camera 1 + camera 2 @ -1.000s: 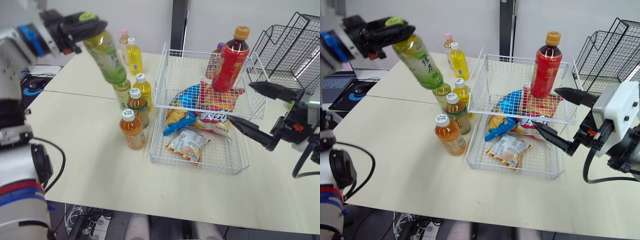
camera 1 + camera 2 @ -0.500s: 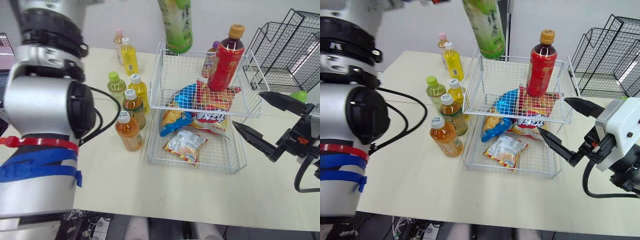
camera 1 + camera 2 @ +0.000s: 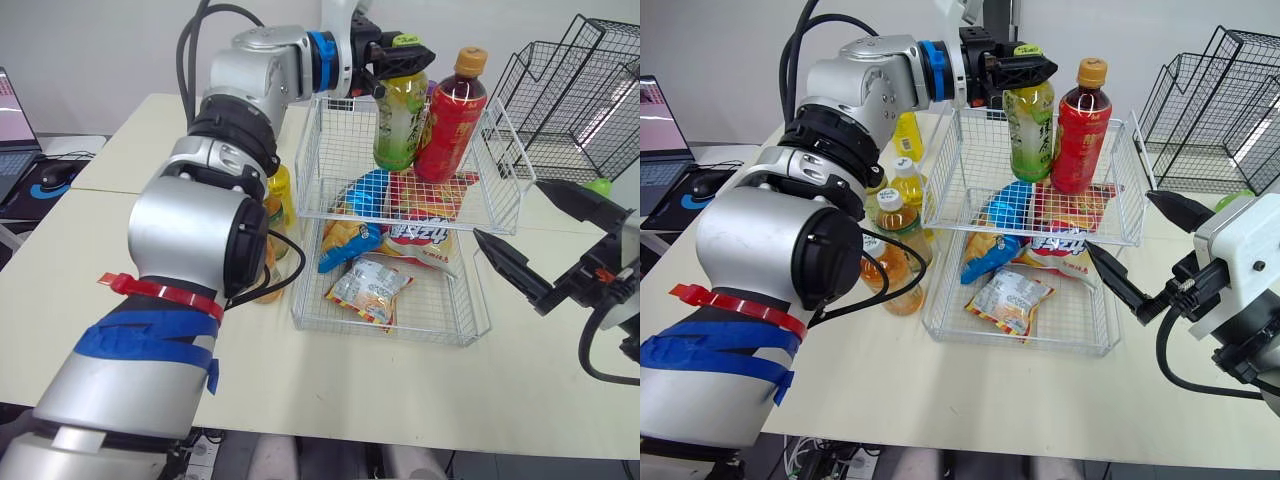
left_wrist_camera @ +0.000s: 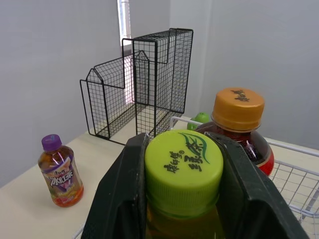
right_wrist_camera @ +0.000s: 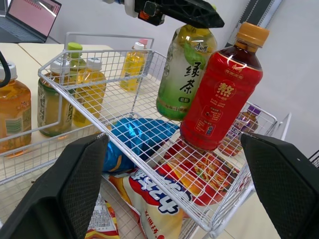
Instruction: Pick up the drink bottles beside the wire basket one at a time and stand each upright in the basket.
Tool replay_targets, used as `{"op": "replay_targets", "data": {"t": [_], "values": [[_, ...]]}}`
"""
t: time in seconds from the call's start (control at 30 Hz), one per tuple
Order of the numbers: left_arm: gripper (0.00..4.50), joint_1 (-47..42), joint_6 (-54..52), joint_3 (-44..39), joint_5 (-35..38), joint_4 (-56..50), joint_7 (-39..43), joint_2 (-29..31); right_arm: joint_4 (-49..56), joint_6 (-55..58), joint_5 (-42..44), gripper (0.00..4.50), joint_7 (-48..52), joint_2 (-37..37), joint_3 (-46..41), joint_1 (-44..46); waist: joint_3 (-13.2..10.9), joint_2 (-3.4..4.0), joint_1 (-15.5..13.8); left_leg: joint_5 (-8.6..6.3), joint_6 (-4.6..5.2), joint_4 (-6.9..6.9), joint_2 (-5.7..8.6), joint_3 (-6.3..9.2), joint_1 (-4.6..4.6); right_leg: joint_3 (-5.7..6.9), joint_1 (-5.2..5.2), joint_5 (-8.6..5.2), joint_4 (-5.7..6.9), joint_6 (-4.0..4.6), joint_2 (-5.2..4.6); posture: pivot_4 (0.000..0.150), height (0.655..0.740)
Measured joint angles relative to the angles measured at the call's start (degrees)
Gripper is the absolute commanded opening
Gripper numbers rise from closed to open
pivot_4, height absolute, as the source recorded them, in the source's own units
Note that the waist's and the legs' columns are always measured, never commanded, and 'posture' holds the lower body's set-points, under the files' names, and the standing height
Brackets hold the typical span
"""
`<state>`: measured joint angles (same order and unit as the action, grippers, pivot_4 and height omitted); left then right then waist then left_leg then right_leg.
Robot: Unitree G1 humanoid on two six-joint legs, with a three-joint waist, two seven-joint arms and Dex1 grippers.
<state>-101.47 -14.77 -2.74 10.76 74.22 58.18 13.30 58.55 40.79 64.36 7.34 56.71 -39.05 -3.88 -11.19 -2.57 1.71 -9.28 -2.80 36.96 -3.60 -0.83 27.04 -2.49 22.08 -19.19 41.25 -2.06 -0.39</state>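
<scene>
Cream bench (image 3: 120, 290) against white wall (image 3: 100, 50); laptop (image 3: 12, 110) at left edge, black wire rack (image 3: 570, 90) at far right. Left tool (image 3: 405, 55) clamped on lime cap of green tea bottle (image 3: 398, 125). Bottle near upright in upper tier of white wire basket (image 3: 310, 150), just beside red tea bottle (image 3: 445, 125). Right tool (image 3: 507, 208) fingers apart, right of basket. Other drink bottles (image 3: 892, 222) stand on bench left of basket.

The room is bright, with even light from above. The worktop (image 3: 400, 400) looks pale and has only soft, faint shadows by the basket (image 3: 340, 150). Small white shiny spots sit on the red bottle (image 5: 219, 94) and the green bottle (image 5: 184, 74).
</scene>
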Motion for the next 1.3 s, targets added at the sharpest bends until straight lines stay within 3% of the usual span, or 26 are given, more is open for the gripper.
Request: {"op": "replay_targets", "data": {"t": [0.2, 0.53, 0.97, 1.3], "values": [[1.35, 0.00, 0.12, -0.02, -0.92, 0.01, 1.10, -0.31, 0.01, -2.71, -0.07, 4.50, 2.33, 0.11, -3.85, -6.03, 0.00, 0.00, -0.03, 0.00, 0.00, 0.02, 0.02, 0.01, -0.02, 0.01, -0.05, 0.00, 0.01, 0.00, -0.01, 0.150, 0.6907], [4.37, -0.01, 0.26, -1.08, -1.66, -0.27, 2.71, 0.13, 0.01, -5.22, -0.41, 4.50, 2.80, -0.28, -4.12, -6.60, 0.01, 0.01, -0.02, 0.00, 0.00, 0.02, 0.01, 0.01, -0.05, 0.01, -0.07, 0.00, 0.01, 0.00, 0.00, 0.150, 0.6907], [4.44, 0.89, -1.31, 0.08, -4.07, -8.99, 12.50, 11.56, -3.07, -6.29, -3.17, 4.50, 7.40, 0.00, 2.70, -0.21, 0.03, 0.05, 0.16, 0.01, -0.01, 0.04, -0.02, 0.03, -0.10, 0.02, -0.11, 0.01, 0.03, 0.01, 0.01, 0.150, 0.6907], [4.44, 14.97, -10.91, -2.25, -2.24, -26.79, 11.25, 25.84, -10.62, -7.45, -6.28, 4.50, 18.78, 1.40, 13.23, 10.14, 0.04, 0.12, 0.14, 0.02, -0.02, 0.05, -0.07, 0.06, -0.15, 0.05, -0.11, 0.01, 0.10, 0.02, -0.01, 0.150, 0.6907]]}}
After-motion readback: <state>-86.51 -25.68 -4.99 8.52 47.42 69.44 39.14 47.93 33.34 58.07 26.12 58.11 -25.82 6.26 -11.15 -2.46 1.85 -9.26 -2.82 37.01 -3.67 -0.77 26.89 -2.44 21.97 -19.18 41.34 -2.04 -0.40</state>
